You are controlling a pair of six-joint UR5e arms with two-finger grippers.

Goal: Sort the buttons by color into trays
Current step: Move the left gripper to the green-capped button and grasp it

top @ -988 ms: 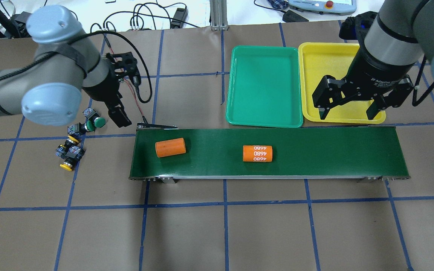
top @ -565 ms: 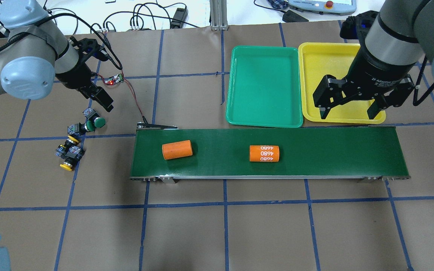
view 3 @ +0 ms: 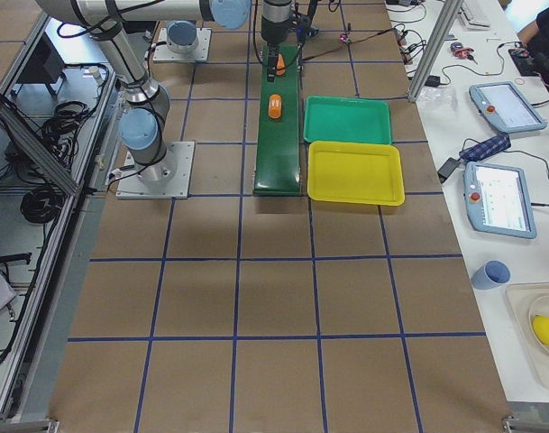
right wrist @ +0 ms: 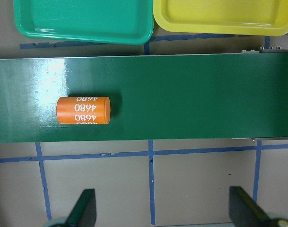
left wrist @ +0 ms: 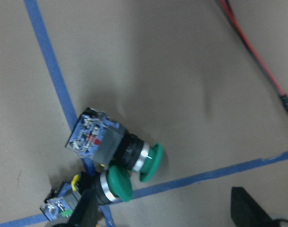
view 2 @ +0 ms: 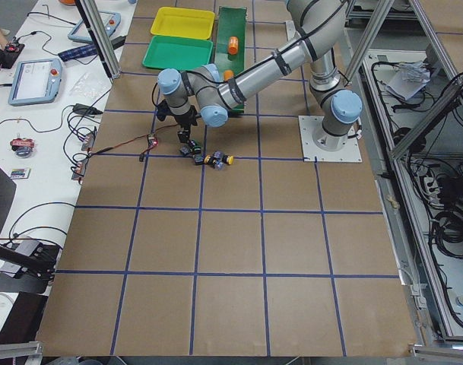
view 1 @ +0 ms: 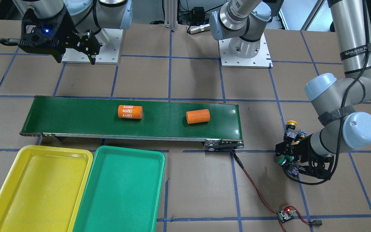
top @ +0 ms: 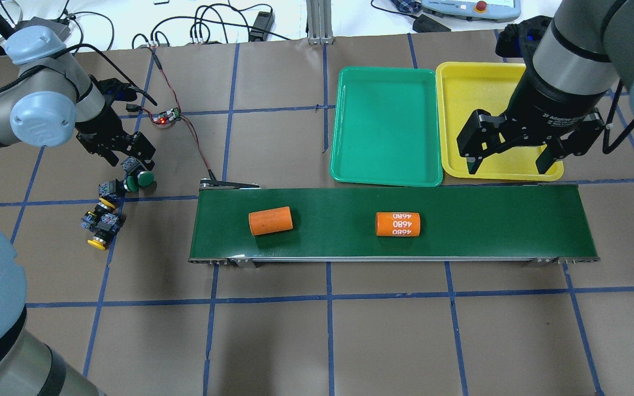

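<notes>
Several buttons lie in a cluster on the brown table, left of the belt. Two green-capped buttons (top: 143, 177) (left wrist: 151, 163) lie side by side, their caps touching. Two yellow-capped buttons (top: 97, 243) (view 1: 291, 122) lie just nearer the robot. My left gripper (top: 128, 154) (left wrist: 165, 213) hangs open right over the green pair, holding nothing. The green tray (top: 386, 126) (view 1: 121, 187) and the yellow tray (top: 482, 99) (view 1: 34, 187) stand side by side behind the belt, with no buttons in them. My right gripper (top: 508, 164) (right wrist: 165, 210) is open and holds nothing, high above the belt.
A long dark-green conveyor belt (top: 487, 225) carries a plain orange cylinder (top: 271, 220) and one printed 4680 (top: 398, 224). A small circuit board (top: 167, 116) with a red light and red-black wires lies behind the buttons. Blue tape lines grid the table.
My left arm has swung left and back, and its gripper now sits over the green buttons. Both orange cylinders have moved right along the belt. The right arm has not moved.
</notes>
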